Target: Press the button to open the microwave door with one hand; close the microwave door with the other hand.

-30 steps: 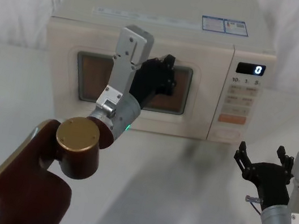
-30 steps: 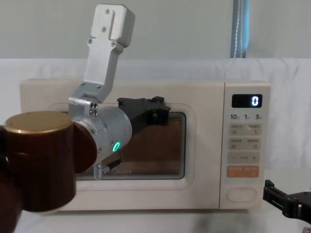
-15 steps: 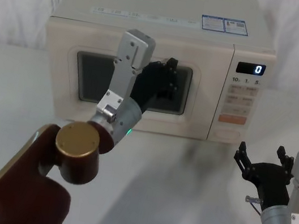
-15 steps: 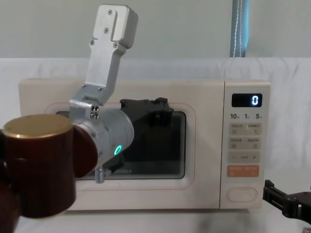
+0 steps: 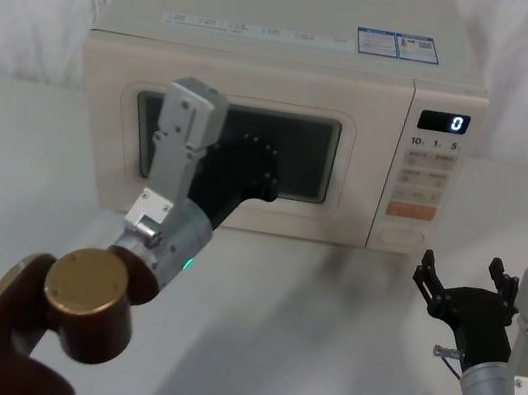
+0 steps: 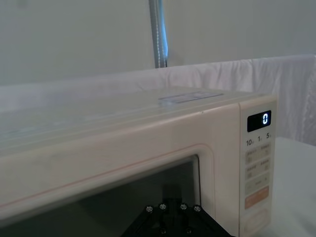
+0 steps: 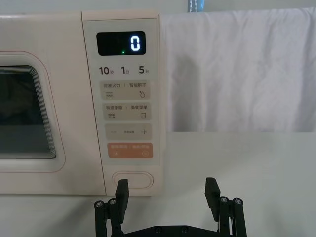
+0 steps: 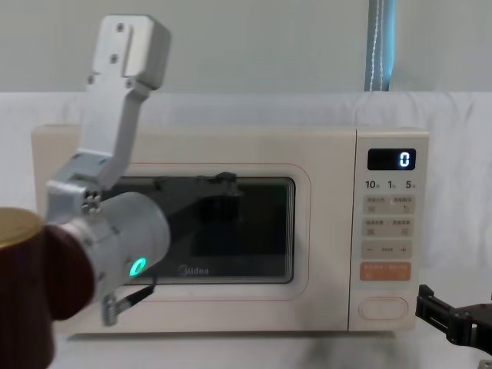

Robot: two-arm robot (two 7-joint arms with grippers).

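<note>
I take the microwave door [image 5: 242, 148] as my landmark: it sits flush in the front of the oven, shut, its dark glass window facing me.

My left gripper [image 5: 253, 170] is in front of that door, black against the window glass, at about the window's middle and a little toward its lower edge in the head view. In the chest view I see its dark outline [image 8: 223, 196] over the glass, with the silver wrist and bracket rising to the left of the window. I cannot tell how far this claw is spread, nor whether it touches the door. It has nothing in it that I can make out.

To the right of the door stands the narrow control panel [image 5: 427, 179], its display [image 5: 443, 121] reading 0. The button [image 7: 132, 179] is at the very bottom of that panel, below the orange key [image 7: 129, 150], so just right of the door's lower right corner.

Farther right and nearer to me, my right gripper [image 5: 466, 282] hovers low above the table [image 5: 302, 336], well apart from the door and short of the panel. Its fingers [image 7: 122, 190] are spread wide and hold nothing. In the right wrist view they stand just below the button without touching it.
</note>
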